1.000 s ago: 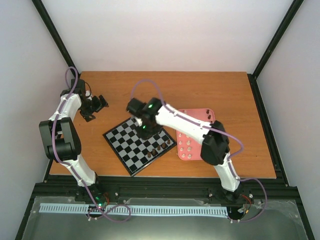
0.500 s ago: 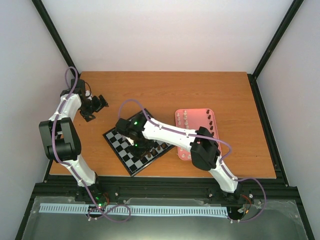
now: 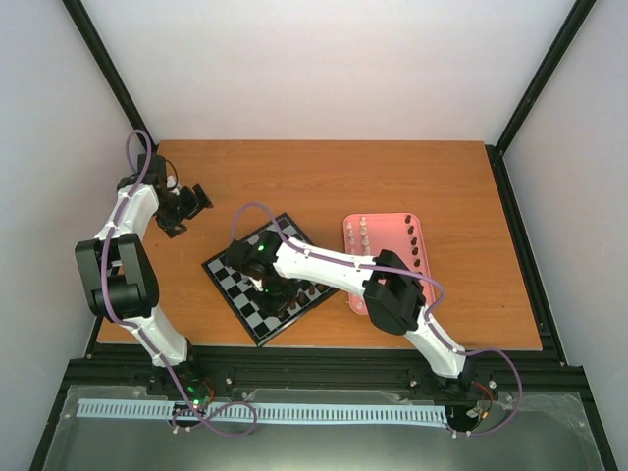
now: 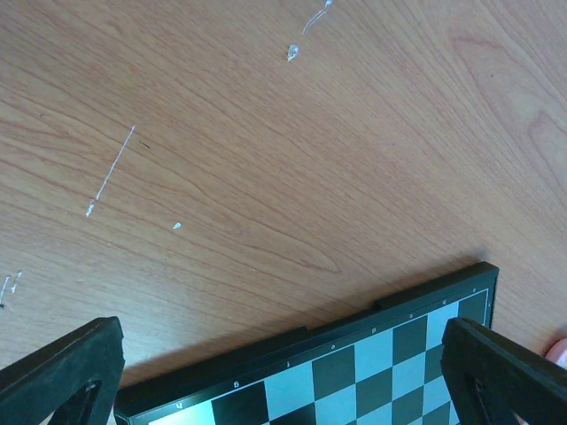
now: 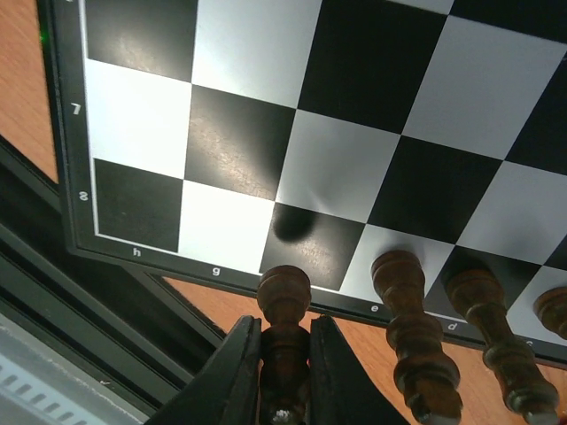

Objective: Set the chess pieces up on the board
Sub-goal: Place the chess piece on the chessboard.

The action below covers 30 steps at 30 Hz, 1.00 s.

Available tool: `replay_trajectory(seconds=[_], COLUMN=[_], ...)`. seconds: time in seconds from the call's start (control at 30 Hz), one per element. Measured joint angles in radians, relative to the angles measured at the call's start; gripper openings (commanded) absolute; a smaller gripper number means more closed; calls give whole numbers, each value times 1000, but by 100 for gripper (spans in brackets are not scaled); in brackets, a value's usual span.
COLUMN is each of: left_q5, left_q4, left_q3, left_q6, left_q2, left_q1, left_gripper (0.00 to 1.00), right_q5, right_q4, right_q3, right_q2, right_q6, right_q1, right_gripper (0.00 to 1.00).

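Note:
The board (image 3: 228,279) lies tilted on the table; its far edge also shows in the left wrist view (image 4: 372,354). My right gripper (image 3: 272,291) hovers over the board's near side. In the right wrist view it (image 5: 283,359) is shut on a dark brown chess piece (image 5: 284,301), held just above a black edge square that carries its shadow. Three other dark brown pieces (image 5: 403,301) stand in the edge row beside it. My left gripper (image 3: 192,204) is open and empty over bare table to the board's far left, its fingers (image 4: 62,372) wide apart.
A pink tray (image 3: 388,234) stands right of the board, holding cream pieces (image 3: 364,232) and dark pieces (image 3: 413,242). The right arm's forearm stretches over the board's right half. The table's front edge and a black rail lie just beyond the board's near edge (image 5: 53,266).
My right gripper has moved left and toward the near edge of the board, carrying the dark piece lower over the edge row. The left arm has not moved.

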Motion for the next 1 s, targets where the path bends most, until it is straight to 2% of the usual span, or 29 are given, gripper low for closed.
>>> replay_trajectory(seconds=[0.73, 1.0], left_q5=[0, 0], left_q4=[6, 6], left_q3=[-11, -11], left_q6=[0, 0], left_q2=[0, 0], left_q1=[0, 0], left_gripper=[100, 100], right_q5=[37, 37], right_q4=[37, 47], right_q3=[-49, -51], right_q2=[10, 10], right_q6=[0, -8], right_q1=[0, 0], right_gripper=[10, 21])
